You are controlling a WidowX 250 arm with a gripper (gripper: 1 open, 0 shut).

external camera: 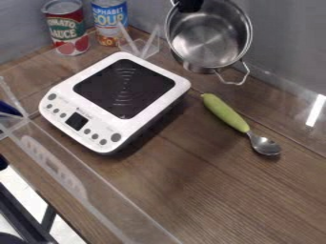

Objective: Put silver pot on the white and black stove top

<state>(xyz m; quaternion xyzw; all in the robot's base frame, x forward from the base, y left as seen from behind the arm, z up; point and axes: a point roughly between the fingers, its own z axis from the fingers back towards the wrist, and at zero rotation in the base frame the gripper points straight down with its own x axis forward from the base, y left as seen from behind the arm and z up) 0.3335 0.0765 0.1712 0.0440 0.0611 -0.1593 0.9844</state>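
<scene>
DESK: Where is the pot in this one?

PHOTOGRAPHER: The silver pot (211, 38) hangs in the air over the back of the wooden table (192, 181). It is tipped so that its shiny inside faces the camera, and one short side handle points down toward the boards. It is above and to the right of the stove top (117, 95), clear of it and not yet set on the black glass.

DESK: And the claw?

PHOTOGRAPHER: Only a dark sliver of the gripper (189, 6) shows at the top edge of the frame, at the pot's upper rim. Its fingers are pinched tight on the silver pot, which it carries off the table by that rim.

DESK: What else is in the frame?

PHOTOGRAPHER: A green-handled spoon (237, 122) lies on the table just right of the stove, with its bowl toward the near right. A red-labelled can (64, 26) and a blue-labelled can (110, 19) stand at the back left, behind the stove. The stove's button panel faces the near left.
</scene>
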